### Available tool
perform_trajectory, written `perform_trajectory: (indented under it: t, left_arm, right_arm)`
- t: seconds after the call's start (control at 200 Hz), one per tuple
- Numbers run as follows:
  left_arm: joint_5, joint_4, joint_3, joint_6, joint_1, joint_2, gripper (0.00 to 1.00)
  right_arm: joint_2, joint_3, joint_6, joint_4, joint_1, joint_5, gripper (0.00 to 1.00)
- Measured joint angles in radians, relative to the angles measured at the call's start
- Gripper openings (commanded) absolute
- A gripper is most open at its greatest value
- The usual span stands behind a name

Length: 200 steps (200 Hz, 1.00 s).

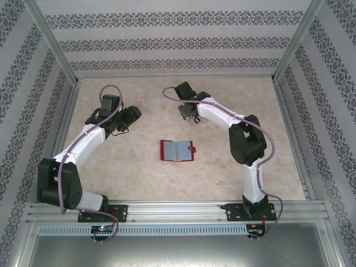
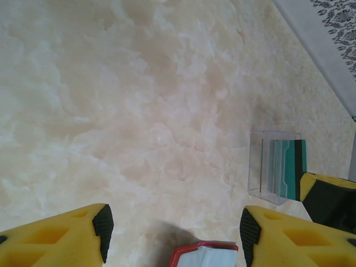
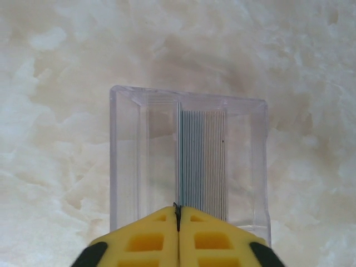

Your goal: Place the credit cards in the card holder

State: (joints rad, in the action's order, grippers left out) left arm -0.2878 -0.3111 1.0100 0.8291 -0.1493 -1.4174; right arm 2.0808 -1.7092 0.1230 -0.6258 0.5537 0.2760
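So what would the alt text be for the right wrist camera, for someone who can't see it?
A clear plastic box sits on a pale marbled table, seen from above, with a row of cards standing on edge inside. The yellow right gripper, shut, pokes in at the bottom.

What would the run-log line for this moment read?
left end effector: open, above table | right end effector: shut, over clear plastic box | credit cards: on edge in clear plastic box | red wallet: open, mid-table
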Motion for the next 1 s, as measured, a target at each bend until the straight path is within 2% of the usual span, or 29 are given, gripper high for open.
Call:
perform_trajectory:
  t: [0.045,0.095,0.19,0.335,0.67,0.999]
  left_arm:
    - [-0.003,0.000,0.000,0.000,0.000,-0.003,0.64]
    - [-0.004,0.000,0.000,-0.003,0.000,-0.005,0.64]
    - [-0.007,0.000,0.000,-0.007,0.000,-0.006,0.64]
    - [-0.012,0.000,0.000,-0.011,0.000,-0.010,0.64]
    - [-0.018,0.000,0.000,-0.012,0.000,-0.016,0.64]
    - [-0.018,0.000,0.000,-0.013,0.000,-0.027,0.64]
  right_arm:
    - [-0.003,0.002,0.001,0.002,0.000,-0.010,0.37]
    - [-0.004,0.002,0.002,0.005,0.000,-0.016,0.47]
    - [-0.003,0.002,-0.002,0.006,0.000,-0.005,0.55]
    - [0.014,-0.021,-0.024,-0.003,0.002,0.061,0.62]
    - [0.090,-0.085,-0.029,-0.035,0.013,0.230,0.65]
    - [0.110,-0.098,-0.055,-0.047,0.031,0.345,0.61]
